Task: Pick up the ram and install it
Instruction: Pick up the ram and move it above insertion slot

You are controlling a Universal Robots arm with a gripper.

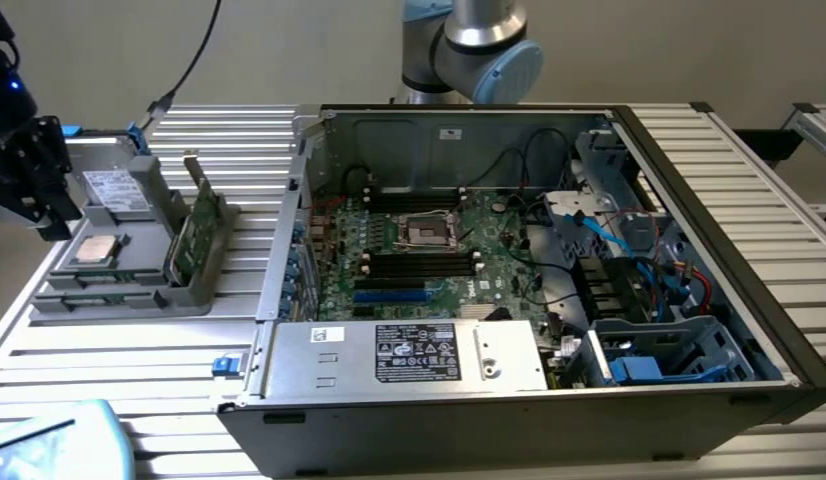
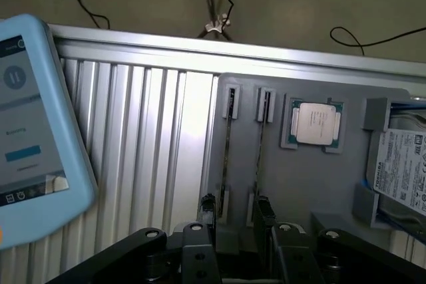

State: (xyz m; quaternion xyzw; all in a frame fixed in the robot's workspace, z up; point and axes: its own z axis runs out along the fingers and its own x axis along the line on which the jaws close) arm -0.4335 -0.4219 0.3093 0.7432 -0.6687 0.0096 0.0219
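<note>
The ram (image 1: 189,228) (image 2: 227,143), a thin dark-green board, is seen standing on its long edge in a slot of the matte grey moulded tray (image 1: 106,300) (image 2: 306,184). It is untouched by the black gripper (image 1: 40,200) (image 2: 234,212), which is held apart from it with its fingers spread and nothing between them. A square silver processor (image 1: 96,250) (image 2: 315,124) is seated flat in the same tray.

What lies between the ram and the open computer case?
Exterior view: beside the ram, the grey tray's side wall, then a bare strip of ribbed table.
</note>
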